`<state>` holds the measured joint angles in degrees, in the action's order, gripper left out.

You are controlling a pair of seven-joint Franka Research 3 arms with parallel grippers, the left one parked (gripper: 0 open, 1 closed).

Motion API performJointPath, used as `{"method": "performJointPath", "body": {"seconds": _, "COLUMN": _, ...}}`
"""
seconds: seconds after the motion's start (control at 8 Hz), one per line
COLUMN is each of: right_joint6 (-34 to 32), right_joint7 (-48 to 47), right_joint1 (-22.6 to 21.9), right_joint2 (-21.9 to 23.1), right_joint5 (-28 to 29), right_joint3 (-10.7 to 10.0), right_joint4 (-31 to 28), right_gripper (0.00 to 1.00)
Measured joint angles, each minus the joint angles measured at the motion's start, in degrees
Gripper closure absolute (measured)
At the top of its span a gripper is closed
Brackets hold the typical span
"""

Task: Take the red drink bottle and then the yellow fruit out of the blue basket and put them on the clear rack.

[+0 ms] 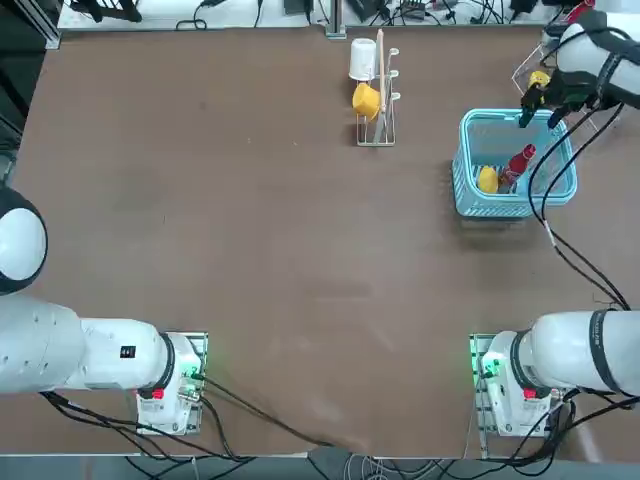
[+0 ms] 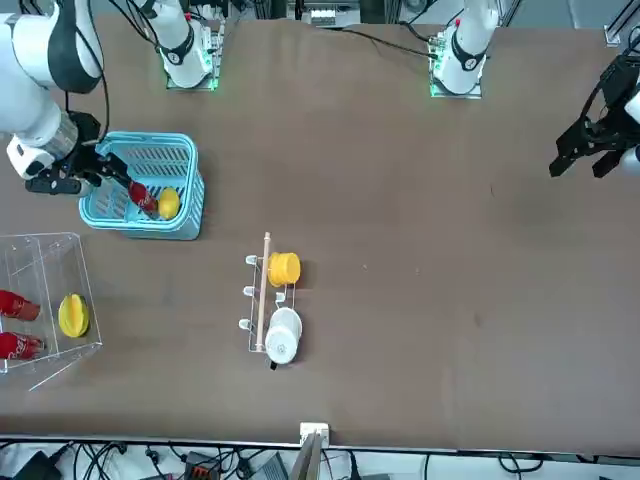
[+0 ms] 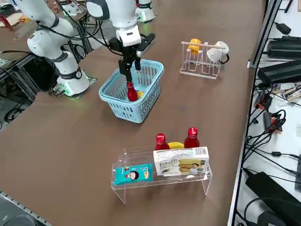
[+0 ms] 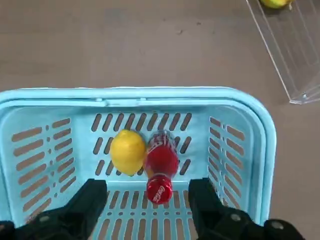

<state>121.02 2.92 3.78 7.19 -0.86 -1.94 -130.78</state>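
The brown surface (image 1: 250, 250) carries the clear rack (image 3: 162, 176) near its right edge, already holding two red bottles, a yellow fruit and two packets. Close beside the rack stands the blue basket (image 4: 260, 125). The right end effector (image 4: 150, 205) hangs over the basket, fingers spread wide and gripping nothing. Inside the basket, the red drink bottle (image 4: 161, 162) leans cap-up, touching the yellow fruit (image 4: 128, 151) beside it; the bottle's cap sits between the spread fingers
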Motion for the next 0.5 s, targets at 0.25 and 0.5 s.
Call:
{"method": "performJointPath", "body": {"seconds": 0.25, "right_joint6": 2.3, "right_joint7": 0.0, "right_joint1": 0.7, "right_joint2": -0.3, "right_joint5": 0.0, "right_joint3": 0.0, "right_joint4": -2.3, "right_gripper": 0.0}}
{"method": "performJointPath", "body": {"seconds": 0.5, "right_joint6": 2.9, "right_joint7": 0.0, "right_joint1": 0.8, "right_joint2": -1.4, "right_joint5": 0.0, "right_joint3": 0.0, "right_joint4": -2.9, "right_gripper": 0.01}}
